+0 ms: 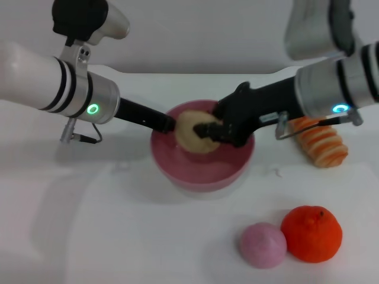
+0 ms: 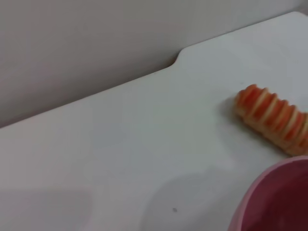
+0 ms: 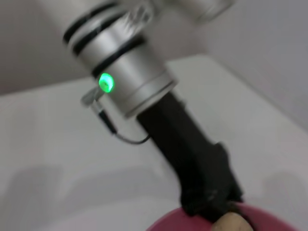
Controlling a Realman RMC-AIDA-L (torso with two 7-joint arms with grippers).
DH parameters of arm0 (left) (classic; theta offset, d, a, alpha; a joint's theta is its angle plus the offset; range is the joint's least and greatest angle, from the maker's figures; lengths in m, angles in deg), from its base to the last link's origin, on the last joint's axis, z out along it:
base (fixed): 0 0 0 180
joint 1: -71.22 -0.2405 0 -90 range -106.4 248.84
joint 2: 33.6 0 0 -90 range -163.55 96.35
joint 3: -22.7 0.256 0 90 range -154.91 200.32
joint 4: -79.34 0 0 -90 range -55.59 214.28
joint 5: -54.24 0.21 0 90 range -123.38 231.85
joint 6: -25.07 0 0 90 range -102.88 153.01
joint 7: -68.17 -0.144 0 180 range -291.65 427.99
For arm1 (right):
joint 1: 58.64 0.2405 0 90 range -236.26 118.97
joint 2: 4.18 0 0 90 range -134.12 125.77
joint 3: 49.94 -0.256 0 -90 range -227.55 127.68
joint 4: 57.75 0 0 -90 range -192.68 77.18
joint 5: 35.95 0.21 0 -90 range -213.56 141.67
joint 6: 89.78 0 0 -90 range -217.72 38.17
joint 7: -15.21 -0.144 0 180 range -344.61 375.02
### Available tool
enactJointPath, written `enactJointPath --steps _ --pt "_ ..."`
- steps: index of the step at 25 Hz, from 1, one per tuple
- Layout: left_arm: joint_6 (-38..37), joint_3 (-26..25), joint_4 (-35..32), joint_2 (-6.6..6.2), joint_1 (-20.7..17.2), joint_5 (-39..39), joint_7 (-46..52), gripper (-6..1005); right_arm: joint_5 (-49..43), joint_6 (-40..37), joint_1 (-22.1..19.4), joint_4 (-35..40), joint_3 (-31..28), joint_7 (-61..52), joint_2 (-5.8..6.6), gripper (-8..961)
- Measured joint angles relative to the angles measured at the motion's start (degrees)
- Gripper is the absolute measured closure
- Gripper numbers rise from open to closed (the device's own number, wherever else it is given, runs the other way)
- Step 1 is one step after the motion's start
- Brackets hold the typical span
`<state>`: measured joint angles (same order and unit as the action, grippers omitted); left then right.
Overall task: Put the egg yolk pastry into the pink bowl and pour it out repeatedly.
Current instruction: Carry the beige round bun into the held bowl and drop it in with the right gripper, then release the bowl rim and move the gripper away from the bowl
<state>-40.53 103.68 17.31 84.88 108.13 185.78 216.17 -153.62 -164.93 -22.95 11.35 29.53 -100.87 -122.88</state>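
The pink bowl (image 1: 201,168) is held upright above mid-table. The egg yolk pastry (image 1: 189,133), pale beige and lumpy, is over the bowl's inside at its far part. My right gripper (image 1: 208,131) reaches in from the right and is shut on the pastry. My left gripper (image 1: 166,123) comes from the left and grips the bowl's left rim. The right wrist view shows the left gripper (image 3: 207,204) at the pink rim (image 3: 168,225), with a bit of the pastry (image 3: 232,224) beside it. The left wrist view shows only a part of the bowl's rim (image 2: 269,197).
A ridged orange-striped bread roll (image 1: 323,144) lies right of the bowl, under my right arm; it also shows in the left wrist view (image 2: 274,119). An orange (image 1: 312,233) and a pink ball (image 1: 263,244) sit at the front right. The white table (image 1: 89,225) has a notched far edge.
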Motion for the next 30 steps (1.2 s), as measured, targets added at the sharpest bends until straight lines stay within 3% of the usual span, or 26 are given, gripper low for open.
enactJointPath --steps 6,12,19,30 --pt "1.9 0.2 0.7 -0.13 -0.2 -0.6 0.0 998 -0.3 0.1 0.3 -0.4 1.9 0.2 -0.12 684" --pt "3.1 0.6 1.5 -0.2 -0.6 -0.6 0.0 999 0.0 2.9 -3.8 3.3 -0.5 0.2 -0.1 434" --pt "6.1 7.0 4.0 0.05 -0.7 -1.5 0.0 999 6.9 13.1 -9.9 2.1 -7.3 0.4 -0.06 384" --pt "9.6 9.1 6.3 0.08 -0.7 -3.6 0.2 961 7.5 13.8 -11.5 -0.4 -9.9 1.1 0.05 377"
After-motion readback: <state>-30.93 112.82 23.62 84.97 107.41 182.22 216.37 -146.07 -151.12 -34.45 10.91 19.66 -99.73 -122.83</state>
